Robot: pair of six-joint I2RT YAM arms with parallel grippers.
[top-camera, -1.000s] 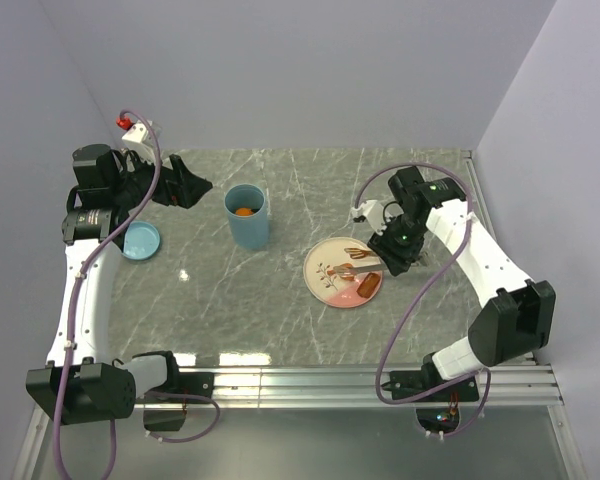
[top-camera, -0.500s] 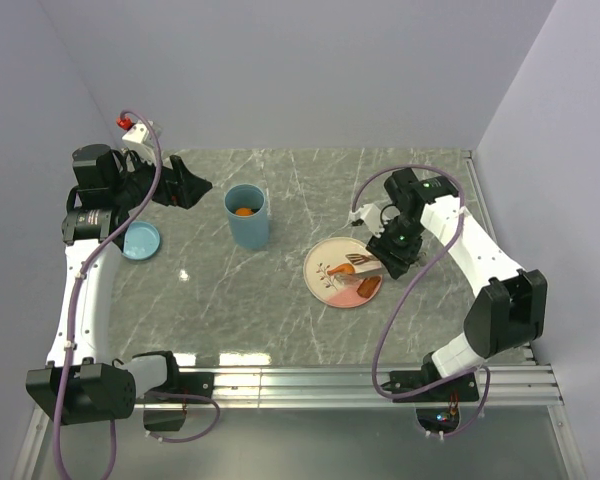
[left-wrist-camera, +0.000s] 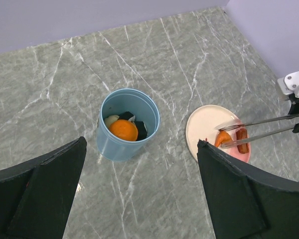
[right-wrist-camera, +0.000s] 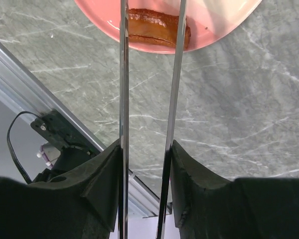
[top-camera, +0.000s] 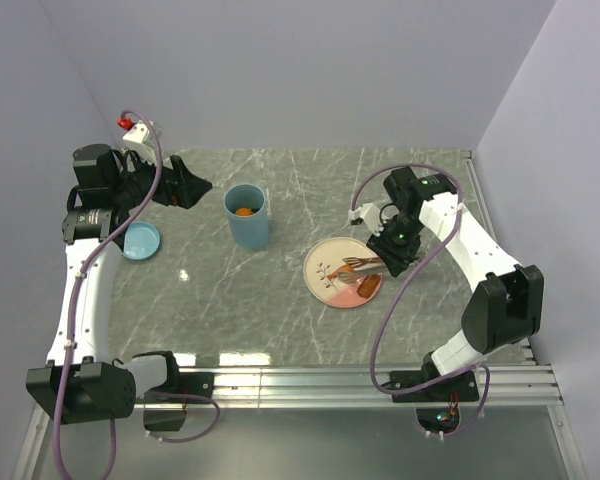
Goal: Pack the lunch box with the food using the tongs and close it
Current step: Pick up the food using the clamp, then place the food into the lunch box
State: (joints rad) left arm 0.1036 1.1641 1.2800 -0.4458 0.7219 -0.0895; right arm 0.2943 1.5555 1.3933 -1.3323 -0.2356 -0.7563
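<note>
The light-blue lunch box (top-camera: 248,235) stands upright and uncovered left of centre, with an orange round (left-wrist-camera: 123,130), a beige piece and dark rolls inside. Its lid (top-camera: 140,241) lies at the far left. My right gripper (top-camera: 388,252) is shut on the silver tongs (right-wrist-camera: 123,99), one arm against each finger. The tongs (left-wrist-camera: 261,128) reach over the pink plate (left-wrist-camera: 204,122), their tips either side of an orange piece (left-wrist-camera: 223,138). A brown sausage (right-wrist-camera: 157,30) lies across under both arms. My left gripper (top-camera: 193,187) hovers open left of the lunch box (left-wrist-camera: 119,147), holding nothing.
An aluminium rail (top-camera: 310,385) runs along the table's near edge, also seen below the right wrist (right-wrist-camera: 35,69). Walls close in the back and both sides. The right arm's cable (top-camera: 400,310) loops beside the plate (top-camera: 325,285).
My right gripper has squeezed the tongs' arms closer together. The left arm has not moved.
</note>
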